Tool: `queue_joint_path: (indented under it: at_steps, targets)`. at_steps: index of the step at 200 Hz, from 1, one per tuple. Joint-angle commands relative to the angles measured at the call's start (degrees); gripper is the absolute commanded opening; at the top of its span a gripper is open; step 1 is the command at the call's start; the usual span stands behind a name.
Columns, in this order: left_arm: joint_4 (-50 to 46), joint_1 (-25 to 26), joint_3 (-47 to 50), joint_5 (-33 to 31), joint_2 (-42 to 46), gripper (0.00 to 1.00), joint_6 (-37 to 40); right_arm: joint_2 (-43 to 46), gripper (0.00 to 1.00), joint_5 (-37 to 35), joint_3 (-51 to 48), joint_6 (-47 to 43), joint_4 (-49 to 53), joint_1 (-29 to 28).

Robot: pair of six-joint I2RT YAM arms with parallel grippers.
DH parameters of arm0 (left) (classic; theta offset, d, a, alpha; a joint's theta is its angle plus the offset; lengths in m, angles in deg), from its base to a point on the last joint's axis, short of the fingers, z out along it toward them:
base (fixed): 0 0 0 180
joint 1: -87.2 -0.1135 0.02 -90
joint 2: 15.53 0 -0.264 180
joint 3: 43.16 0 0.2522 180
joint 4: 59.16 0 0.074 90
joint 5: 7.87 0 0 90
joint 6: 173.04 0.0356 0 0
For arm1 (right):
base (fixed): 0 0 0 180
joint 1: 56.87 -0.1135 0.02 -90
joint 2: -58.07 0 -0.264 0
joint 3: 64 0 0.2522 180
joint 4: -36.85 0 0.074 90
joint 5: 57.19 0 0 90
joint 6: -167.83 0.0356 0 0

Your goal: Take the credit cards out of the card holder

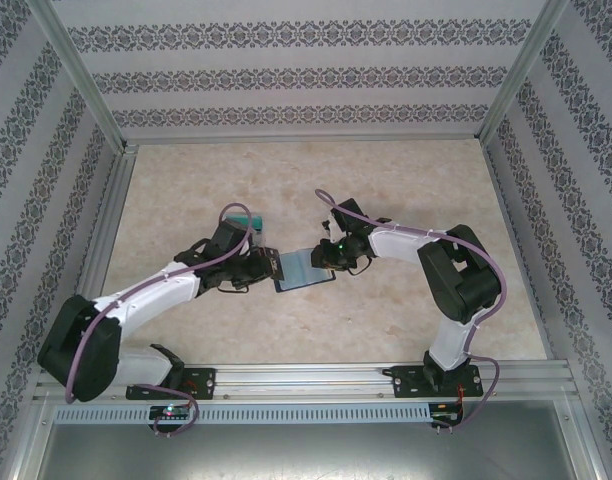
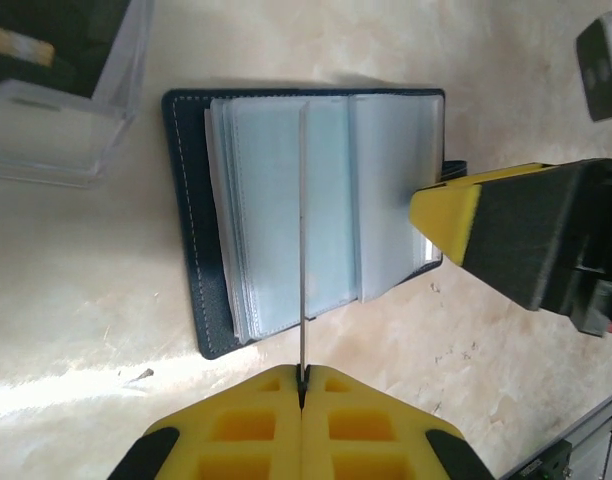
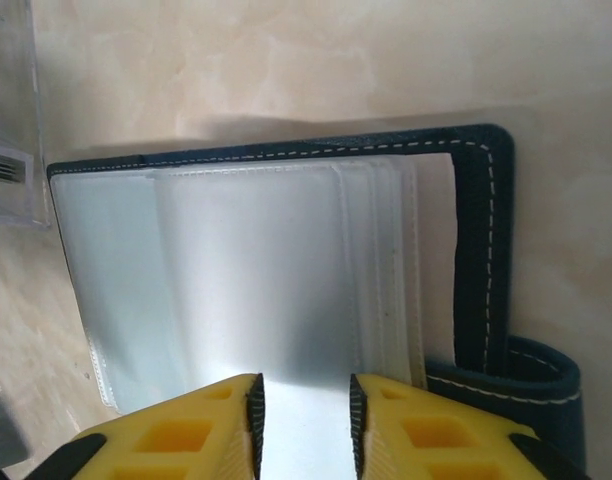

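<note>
While card holder open, card in left pincer (image 2: 302,376)

clear box (image 2: 56,130) cut off top-left; card holder (image 3: 476,250) cut off at btm edge, contents indistinct

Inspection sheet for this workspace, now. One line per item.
Surface: pale marbled table.
Job's things: card holder lies open with its frosted sleeves fanned; what the sleeves hold cannot be told.
Clutter: clear box beside the holder, with a dark item with a yellowish patch inside.
Tools: left tool is shut on one thin card, seen edge-on; right tool is open at the holder's tabbed edge, fingers apart over a sleeve.
Cables: purple cable runs along each arm, apart from the holder.
Surroundings: patterned walls, aluminium frame.
</note>
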Motion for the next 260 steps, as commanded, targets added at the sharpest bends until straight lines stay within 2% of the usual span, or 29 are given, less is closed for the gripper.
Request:
queue_joint_path:
  at_steps: [1, 36, 58, 74, 91, 103, 117, 129, 185, 229, 260]
  targets:
    - [-10.5, -0.7, -4.9, -4.2, 3.0, 0.06, 6.2, 2.8, 0.35, -2.1, 1.0, 0.2, 1.7, 0.1]
    - [-21.4, -0.6, -13.6, -9.7, 3.6, 0.06, 16.4, 7.8, 0.52, -3.9, 1.2, -1.0, 3.0, 2.2]
    - [-27.3, -0.7, -18.6, -17.3, 2.7, 0.06, 23.6, 10.9, 0.62, -4.1, 1.3, -1.6, 3.7, 3.8]
    - [-29.1, -0.5, -20.6, -20.1, 2.7, 0.06, 32.2, 12.8, 0.66, -4.2, 1.3, -2.2, 4.2, 4.8]
    - [-29.7, -0.6, -21.6, -18.5, 2.9, 0.06, 44.8, 14.7, 0.74, -4.5, 1.2, -2.8, 4.7, 5.6]
    - [-30.1, -0.6, -21.8, -18.0, 3.3, 0.06, 52.6, 16.0, 0.83, -4.9, 0.9, -2.9, 4.8, 6.0]
    - [-30.2, -0.6, -21.6, -19.5, 3.8, 0.03, 60.4, 17.5, 0.98, -5.5, 0.3, -2.9, 4.8, 6.5]
    - [-30.3, -0.6, -21.2, -21.1, 3.8, 0.0, 67.4, 18.9, 0.98, -6.1, -0.3, -3.0, 4.6, 6.8]
    - [-29.4, 0.3, -19.4, -28.4, 2.2, 0.0, 93.0, 23.1, 0.98, -8.3, -2.3, -3.1, 4.2, 7.6]
    - [-21.2, 0.3, -12.1, -31.8, 3.7, 0.0, 106.5, 23.0, 0.98, -8.2, -2.7, -2.8, 4.2, 8.3]
    - [-16.5, 0.2, -7.4, -32.1, 3.4, 0.0, 111.5, 23.0, 0.98, -8.1, -3.0, -2.5, 4.2, 8.6]
